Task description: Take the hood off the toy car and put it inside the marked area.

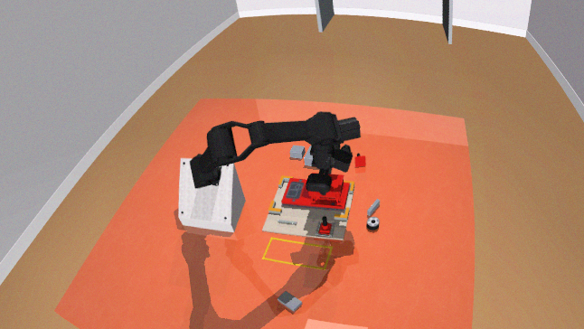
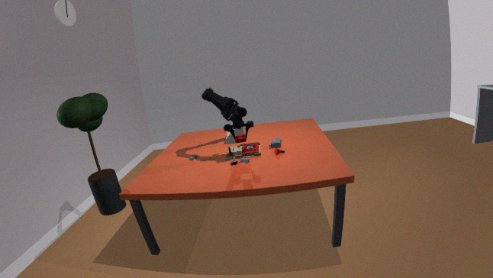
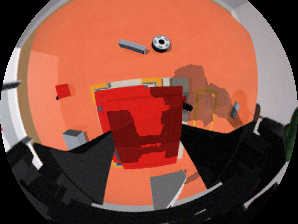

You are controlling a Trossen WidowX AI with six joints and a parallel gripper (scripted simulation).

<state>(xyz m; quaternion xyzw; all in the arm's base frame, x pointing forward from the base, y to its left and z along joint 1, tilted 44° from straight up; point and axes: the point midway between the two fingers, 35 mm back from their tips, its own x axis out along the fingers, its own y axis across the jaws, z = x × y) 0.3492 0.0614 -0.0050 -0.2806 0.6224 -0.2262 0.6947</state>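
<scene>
My gripper [image 1: 326,186] [image 2: 240,138] [image 3: 147,131] is shut on the red hood [image 1: 334,193] [image 2: 240,139] [image 3: 150,110], one finger on each side. In the exterior view the hood hangs clear above the rest of the toy car [image 1: 289,199] [image 2: 255,149], with a visible gap between. The car's red body with its grey panel lies on the pale board. The hood and gripper hide part of the car. The marked area, a yellow outline [image 1: 294,264] [image 3: 206,90], lies on the table beside the board; part of it is in the arm's shadow.
The pale board [image 1: 271,225] carries yellow corner brackets and a red part with a black knob [image 1: 324,227]. Around it lie a wheel [image 1: 372,223] [image 3: 161,40], a grey bar [image 1: 373,207] [image 3: 132,46], a small red part [image 1: 360,161] [image 3: 63,91] and grey blocks [image 1: 296,152] [image 1: 289,301].
</scene>
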